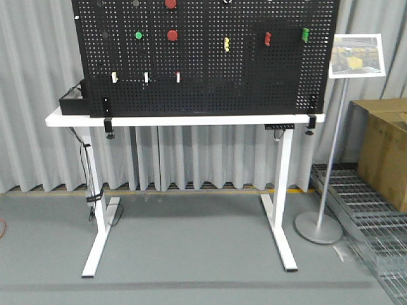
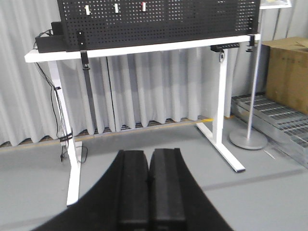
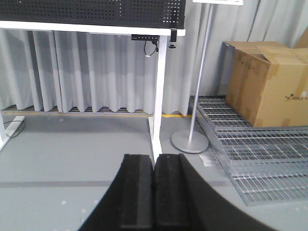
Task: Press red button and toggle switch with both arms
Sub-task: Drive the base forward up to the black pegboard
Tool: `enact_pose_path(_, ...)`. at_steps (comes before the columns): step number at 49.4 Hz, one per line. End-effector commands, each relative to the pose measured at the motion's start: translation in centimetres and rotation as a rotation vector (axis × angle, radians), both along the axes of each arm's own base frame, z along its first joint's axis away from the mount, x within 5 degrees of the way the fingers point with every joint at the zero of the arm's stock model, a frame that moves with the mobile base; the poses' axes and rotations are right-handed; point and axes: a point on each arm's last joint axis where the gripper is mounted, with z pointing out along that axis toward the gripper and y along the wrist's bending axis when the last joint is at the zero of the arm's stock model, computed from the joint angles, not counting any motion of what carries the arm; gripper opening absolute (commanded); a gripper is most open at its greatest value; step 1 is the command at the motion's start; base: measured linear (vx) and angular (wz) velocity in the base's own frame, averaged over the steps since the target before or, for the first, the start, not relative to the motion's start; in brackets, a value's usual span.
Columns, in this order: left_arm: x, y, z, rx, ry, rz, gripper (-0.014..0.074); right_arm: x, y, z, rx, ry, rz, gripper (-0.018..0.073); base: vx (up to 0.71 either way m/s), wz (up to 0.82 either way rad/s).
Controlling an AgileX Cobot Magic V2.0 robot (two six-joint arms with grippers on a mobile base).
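— pegboard (image 1: pixel 203 57) status?
— black, upright along the white table (image 1: pixel 184 119), with a black clamp at each lower corner. red button (image 1: pixel 172 35) sits in the upper-left part of the board. green button (image 1: pixel 138 35) is just left of it at the same height. second red button (image 1: pixel 170 3) is directly above, cut off by the top of the front view.
— toggles?
— three small pale ones in a row at lower left: left toggle (image 1: pixel 114 77), middle toggle (image 1: pixel 146 77), right toggle (image 1: pixel 178 77). further right and higher are a yellow switch (image 1: pixel 227 44), a red switch (image 1: pixel 268 39) and a green switch (image 1: pixel 305 34). too small to tell which way any of them is thrown.
— left gripper (image 2: pixel 148 159)?
— fully closed, black pads (image 2: pixel 132 187) pressed flat together, nothing between them. it sits low, facing the table, well apart from the board. its camera catches only the board's bottom strip with the toggle row, so the red buttons are out of its view.
— right gripper (image 3: pixel 154 161)?
— same: pads (image 3: pixel 171 192) shut tight, holding nothing, low and well back. its camera shows the table's right leg (image 3: pixel 160 96), the sign stand (image 3: pixel 190 142) beside it, a cardboard box (image 3: pixel 267 84) and metal grating (image 3: pixel 250 149) on the floor.
— anything else on the table?
— black box (image 1: pixel 73 101) at the left end, touching the board's lower-left corner. a cable (image 1: pixel 89 184) hangs down the left leg.
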Motion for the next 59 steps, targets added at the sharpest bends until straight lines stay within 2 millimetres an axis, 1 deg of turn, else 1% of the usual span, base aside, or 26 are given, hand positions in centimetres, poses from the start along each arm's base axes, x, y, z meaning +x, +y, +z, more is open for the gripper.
enact_pose_path(1,0.02,-0.02,-0.36,-0.026,-0.057,-0.001,0.0002,-0.01,0.0,0.41,-0.014,-0.082,-0.001,-0.0003,0.47,0.05)
enact_pose_path(59,0.02,-0.02,-0.36,-0.026,-0.057,-0.001,0.0002,-0.01,0.0,0.43,-0.014,-0.085,-0.001,-0.0003,0.49,0.02)
